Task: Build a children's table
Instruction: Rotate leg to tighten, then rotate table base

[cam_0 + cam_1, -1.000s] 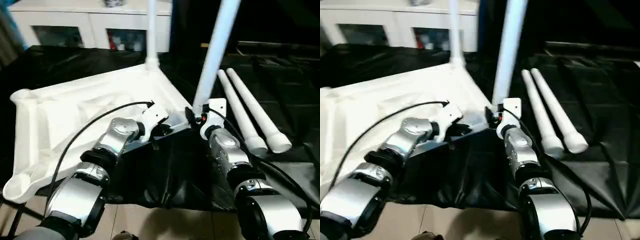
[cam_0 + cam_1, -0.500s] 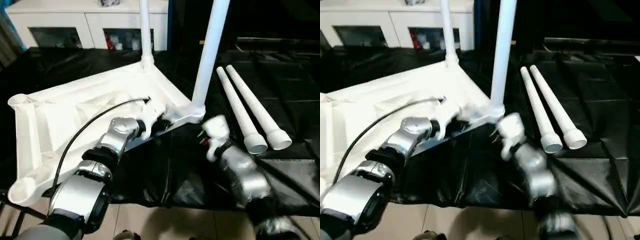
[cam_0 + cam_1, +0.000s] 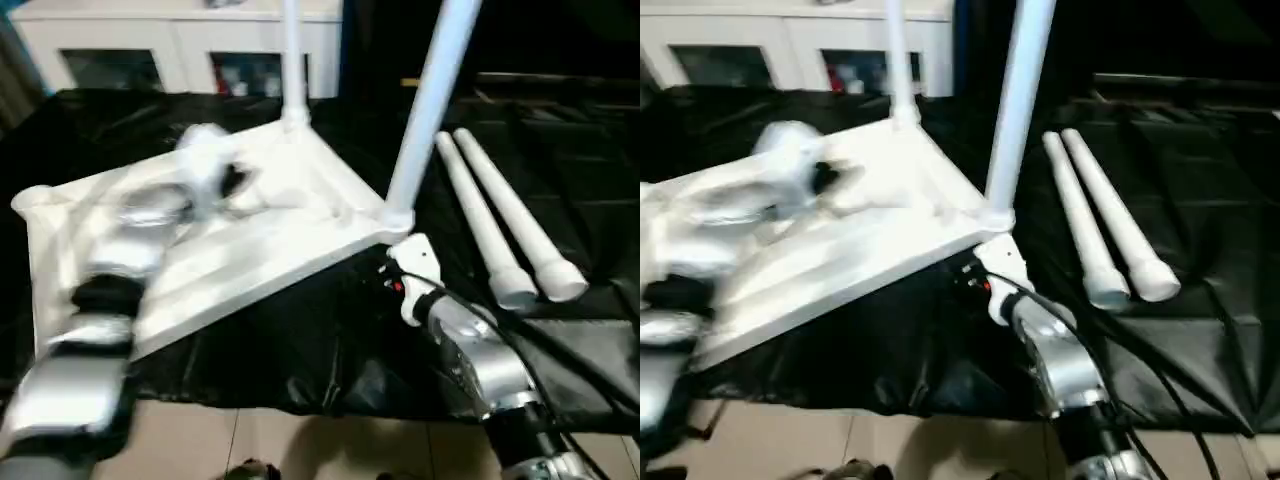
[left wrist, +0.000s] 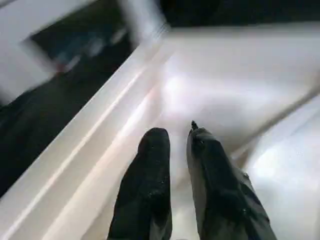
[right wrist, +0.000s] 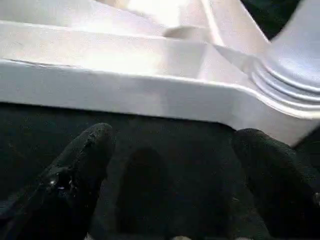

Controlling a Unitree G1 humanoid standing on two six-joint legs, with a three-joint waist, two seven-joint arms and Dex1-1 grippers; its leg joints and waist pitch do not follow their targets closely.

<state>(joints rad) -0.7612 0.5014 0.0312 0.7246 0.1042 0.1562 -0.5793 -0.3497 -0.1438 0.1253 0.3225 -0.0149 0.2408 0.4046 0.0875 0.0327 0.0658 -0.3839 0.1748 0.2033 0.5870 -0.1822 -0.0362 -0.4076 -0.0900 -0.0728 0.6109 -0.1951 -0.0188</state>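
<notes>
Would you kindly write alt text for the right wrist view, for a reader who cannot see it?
The right claw hangs wide open, holding nothing, over black cloth just short of the white tabletop edge. Beyond its two black fingers sits the rounded corner socket with a leg in it.

Dim room, glare on the white tabletop [image 3: 300,215], heavy motion blur over the left arm [image 3: 120,280]
</notes>
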